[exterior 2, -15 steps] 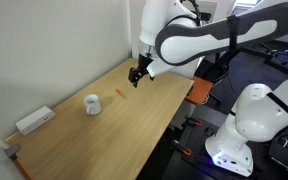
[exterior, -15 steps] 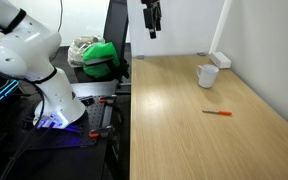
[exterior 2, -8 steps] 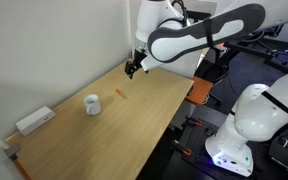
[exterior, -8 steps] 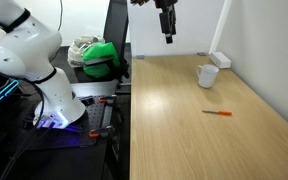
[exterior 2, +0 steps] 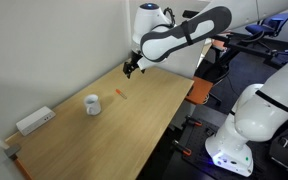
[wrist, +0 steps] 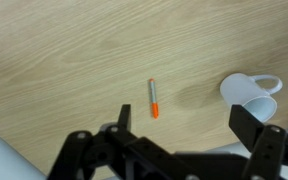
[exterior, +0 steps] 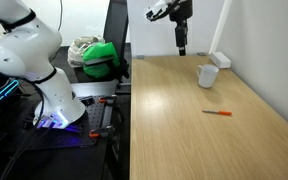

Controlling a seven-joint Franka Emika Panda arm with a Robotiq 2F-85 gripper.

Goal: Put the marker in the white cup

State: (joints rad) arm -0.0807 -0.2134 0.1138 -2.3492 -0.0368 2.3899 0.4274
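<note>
The marker (exterior: 218,113) is a short orange-red stick lying flat on the wooden table (exterior: 184,140). It also shows in an exterior view (exterior 2: 122,95) and in the wrist view (wrist: 154,98). The white cup (exterior: 207,75) stands upright beyond it, and shows in an exterior view (exterior 2: 92,104) and at the right of the wrist view (wrist: 252,90). My gripper (exterior: 181,45) hangs high above the table's middle, well apart from both. It also shows in an exterior view (exterior 2: 130,69). In the wrist view my gripper (wrist: 184,118) is open and empty, with its jaws wide apart.
A white rectangular box (exterior: 220,60) lies at the table's far edge by the wall, also seen in an exterior view (exterior 2: 34,121). A green bag (exterior: 102,57) and a white robot base (exterior: 44,85) stand off the table's side.
My gripper has swung sideways above the table's middle, towards the cup, and come a little lower. The marker and the cup have not moved.
</note>
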